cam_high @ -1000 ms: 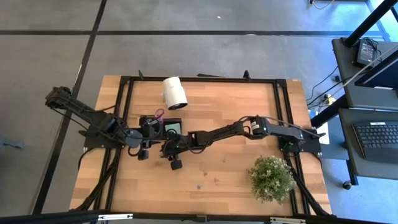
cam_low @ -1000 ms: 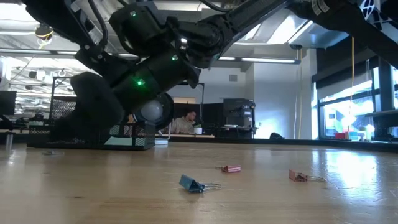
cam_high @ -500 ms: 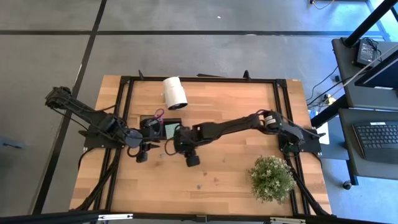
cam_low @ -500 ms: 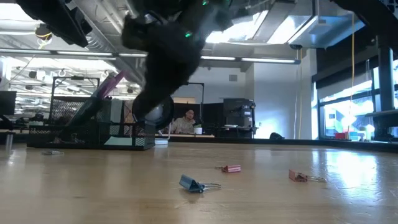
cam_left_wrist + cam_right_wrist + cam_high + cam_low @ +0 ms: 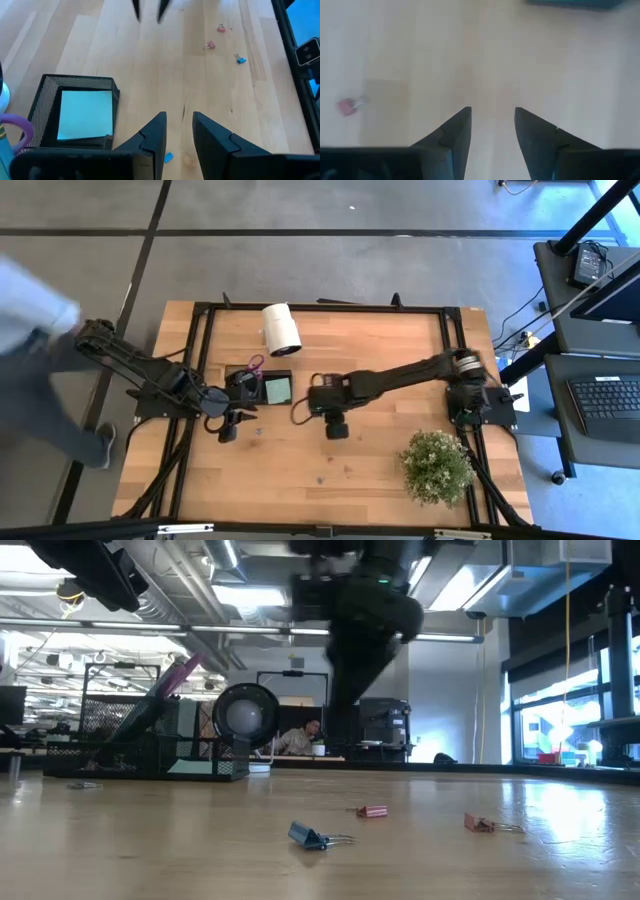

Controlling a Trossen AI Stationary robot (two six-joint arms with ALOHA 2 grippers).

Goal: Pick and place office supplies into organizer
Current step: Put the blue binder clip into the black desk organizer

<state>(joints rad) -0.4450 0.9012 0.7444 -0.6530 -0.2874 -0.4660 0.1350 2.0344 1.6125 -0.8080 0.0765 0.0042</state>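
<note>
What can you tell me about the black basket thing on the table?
The organizer is a small black tray that looks like wire mesh, with low walls. It sits flat on the wooden table, near the left gripper. One compartment holds a light green sticky-note pad lying flat. Beside that, purple-handled scissors stick up at a slant. No gripper touches it.

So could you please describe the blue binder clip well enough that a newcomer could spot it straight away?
Start at the black mesh organizer holding the light green sticky-note pad, then look across the bare wooden table to four small clips lying loose. The blue binder clip is one of two blue ones; the two others are pink.
</note>
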